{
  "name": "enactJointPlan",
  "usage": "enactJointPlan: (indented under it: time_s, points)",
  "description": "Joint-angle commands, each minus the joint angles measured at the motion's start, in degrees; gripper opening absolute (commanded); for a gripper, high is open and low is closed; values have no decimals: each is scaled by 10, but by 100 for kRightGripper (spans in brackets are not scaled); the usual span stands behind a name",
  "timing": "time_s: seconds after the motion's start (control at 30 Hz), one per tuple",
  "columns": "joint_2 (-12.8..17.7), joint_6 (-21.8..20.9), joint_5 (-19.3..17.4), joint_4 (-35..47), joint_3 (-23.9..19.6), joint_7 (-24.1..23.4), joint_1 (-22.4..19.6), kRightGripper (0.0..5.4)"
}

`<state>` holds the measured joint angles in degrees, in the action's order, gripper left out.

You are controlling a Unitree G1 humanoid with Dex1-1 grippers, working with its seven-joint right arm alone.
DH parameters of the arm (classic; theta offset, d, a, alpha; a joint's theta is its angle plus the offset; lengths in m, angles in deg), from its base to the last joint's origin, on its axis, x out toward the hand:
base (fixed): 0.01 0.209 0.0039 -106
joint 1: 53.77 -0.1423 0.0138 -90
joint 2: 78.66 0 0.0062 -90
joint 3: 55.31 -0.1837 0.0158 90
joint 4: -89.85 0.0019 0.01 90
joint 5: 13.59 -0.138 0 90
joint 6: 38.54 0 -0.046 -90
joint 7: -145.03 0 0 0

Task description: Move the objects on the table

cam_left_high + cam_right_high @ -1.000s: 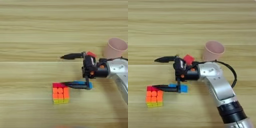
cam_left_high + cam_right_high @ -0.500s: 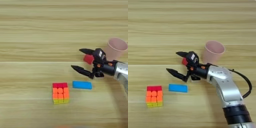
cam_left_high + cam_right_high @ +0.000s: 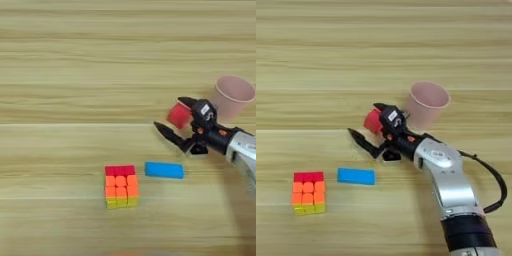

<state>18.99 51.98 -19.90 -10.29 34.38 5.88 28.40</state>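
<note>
Two cubes sit well apart on the wooden table [image 3: 60,60]: a puzzle cube [image 3: 120,186] beside a flat blue bar [image 3: 164,170], and a red cube [image 3: 374,121] between the right gripper's [image 3: 365,123] spread fingers, near a pink cup [image 3: 427,103].

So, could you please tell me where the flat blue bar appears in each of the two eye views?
Left eye view: the flat blue bar lies below centre, slightly right of the middle.
Right eye view: the same bar sits left of the middle, lower down.
Shared landmark: the red, orange and yellow puzzle cube, just to the bar's left in both views.
</note>
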Motion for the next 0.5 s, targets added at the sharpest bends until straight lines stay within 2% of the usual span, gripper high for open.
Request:
enactJointPlan:
  time_s: [0.03, 0.27, 0.5]
  points:
    - [5, -21, 6, -10, -18, -35, -54, 538]
    - [2, -25, 8, -36, -23, -55, -73, 538]
    - [-3, -6, 6, -69, -22, -63, -86, 538]
